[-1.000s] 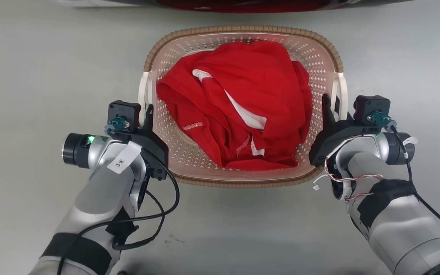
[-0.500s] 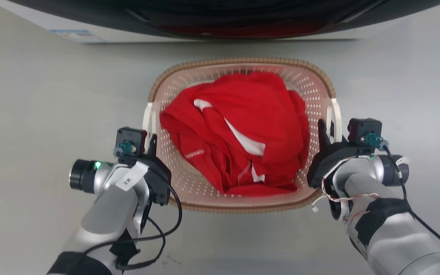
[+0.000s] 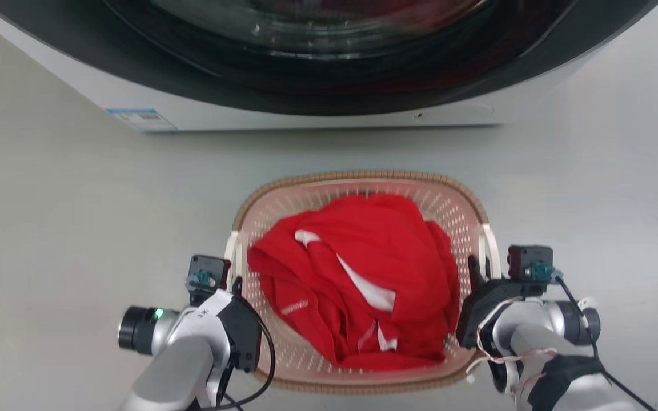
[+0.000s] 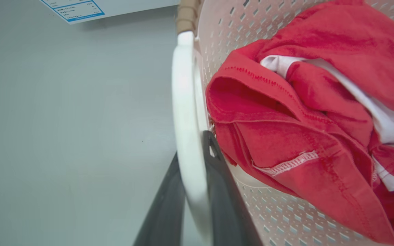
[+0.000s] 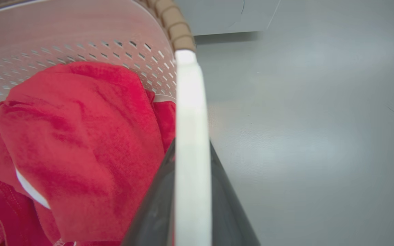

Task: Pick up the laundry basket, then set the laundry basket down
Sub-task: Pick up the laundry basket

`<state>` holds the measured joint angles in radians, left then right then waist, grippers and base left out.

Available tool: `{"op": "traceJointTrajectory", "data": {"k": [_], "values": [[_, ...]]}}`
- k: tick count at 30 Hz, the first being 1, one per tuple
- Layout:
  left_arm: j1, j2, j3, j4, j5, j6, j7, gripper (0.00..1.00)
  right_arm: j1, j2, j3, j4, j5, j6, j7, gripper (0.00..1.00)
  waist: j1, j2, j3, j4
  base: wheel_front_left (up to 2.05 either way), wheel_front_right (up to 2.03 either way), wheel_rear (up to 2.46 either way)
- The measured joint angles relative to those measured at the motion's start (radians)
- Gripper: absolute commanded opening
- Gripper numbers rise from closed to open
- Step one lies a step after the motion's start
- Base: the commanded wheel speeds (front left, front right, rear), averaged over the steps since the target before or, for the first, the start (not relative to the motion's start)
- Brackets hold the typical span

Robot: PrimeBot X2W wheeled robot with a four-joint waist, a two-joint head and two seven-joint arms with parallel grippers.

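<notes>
Left gripper (image 3: 236,283), fingers clamped astride the left handle (image 4: 184,102); right gripper (image 3: 475,268) likewise on the right handle (image 5: 190,116); laundry basket (image 3: 357,174) between them, long axis arm to arm, both arms equally near; red garment (image 3: 363,268) inside; washing machine (image 3: 329,111) beyond.

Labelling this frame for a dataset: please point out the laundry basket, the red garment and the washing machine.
laundry basket (image 3: 357,176), head view, far brown rim.
red garment (image 3: 386,245), head view, upper fold.
washing machine (image 3: 100,83), head view, white front panel.
</notes>
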<state>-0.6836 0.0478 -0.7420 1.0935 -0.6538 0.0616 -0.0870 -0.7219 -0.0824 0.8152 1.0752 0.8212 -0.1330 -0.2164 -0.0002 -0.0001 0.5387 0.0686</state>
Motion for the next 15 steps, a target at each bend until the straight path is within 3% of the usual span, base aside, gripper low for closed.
{"op": "traceJointTrajectory", "data": {"k": [15], "values": [[0.159, 0.002, -0.072, 0.007, -0.084, -0.002, 0.085, 0.00, 0.162, 0.004, 0.081, -0.006, 0.100, 0.000, 0.090, 0.00, -0.0001, -0.0001, -0.216, -0.008, 0.00, 0.00, 0.00]]}}
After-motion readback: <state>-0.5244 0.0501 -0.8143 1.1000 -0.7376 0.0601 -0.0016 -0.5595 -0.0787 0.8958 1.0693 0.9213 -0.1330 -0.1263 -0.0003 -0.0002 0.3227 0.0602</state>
